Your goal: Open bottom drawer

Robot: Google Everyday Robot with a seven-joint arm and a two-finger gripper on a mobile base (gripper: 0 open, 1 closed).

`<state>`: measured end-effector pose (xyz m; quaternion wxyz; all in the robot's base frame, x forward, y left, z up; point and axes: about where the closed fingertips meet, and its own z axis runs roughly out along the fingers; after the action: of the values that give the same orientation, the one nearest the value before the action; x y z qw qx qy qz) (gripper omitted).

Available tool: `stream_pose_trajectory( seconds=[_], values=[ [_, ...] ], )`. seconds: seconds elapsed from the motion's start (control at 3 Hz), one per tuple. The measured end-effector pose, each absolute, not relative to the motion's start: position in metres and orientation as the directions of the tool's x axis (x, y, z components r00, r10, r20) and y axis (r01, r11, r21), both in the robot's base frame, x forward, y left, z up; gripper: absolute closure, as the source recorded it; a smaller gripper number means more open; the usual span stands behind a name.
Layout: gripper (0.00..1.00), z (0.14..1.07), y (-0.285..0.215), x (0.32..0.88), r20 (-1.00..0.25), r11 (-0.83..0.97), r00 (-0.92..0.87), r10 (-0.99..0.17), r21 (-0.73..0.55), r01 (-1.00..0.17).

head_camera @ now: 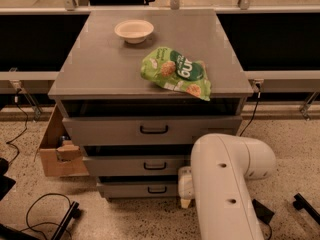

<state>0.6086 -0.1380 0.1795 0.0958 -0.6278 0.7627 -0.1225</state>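
Bottom drawer (pixel 135 189): lowest of three in the grey cabinet (pixel 100 69), just above the floor. Its long axis runs left to right; the front faces me, with the black loop handle (pixel 157 189) at centre. A dark gap shows above the front.

Cabinet top carries a white bowl (pixel 134 30) towards the rear and a green snack bag (pixel 176 73) near the front right edge. The speckled floor (pixel 130 221) holds an open cardboard box (pixel 52 156) to the cabinet's left and black cables (pixel 42 211) in front of it.

My gripper (pixel 185 202) hangs low at the right end of the bottom drawer front, largely hidden behind my white arm (pixel 225 184). It is spread, but whether it touches the drawer, I cannot tell.
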Motion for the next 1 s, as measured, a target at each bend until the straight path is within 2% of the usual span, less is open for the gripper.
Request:
stream_pose_trajectory(
  seconds=[0.67, 1.0],
  values=[
    [0.65, 0.179, -0.148, 0.554, 0.032, 0.259, -0.269, -0.963, -0.185, -0.948],
    [0.66, 0.181, -0.149, 0.549, 0.034, 0.265, -0.275, -0.961, -0.174, -0.948]
  ],
)
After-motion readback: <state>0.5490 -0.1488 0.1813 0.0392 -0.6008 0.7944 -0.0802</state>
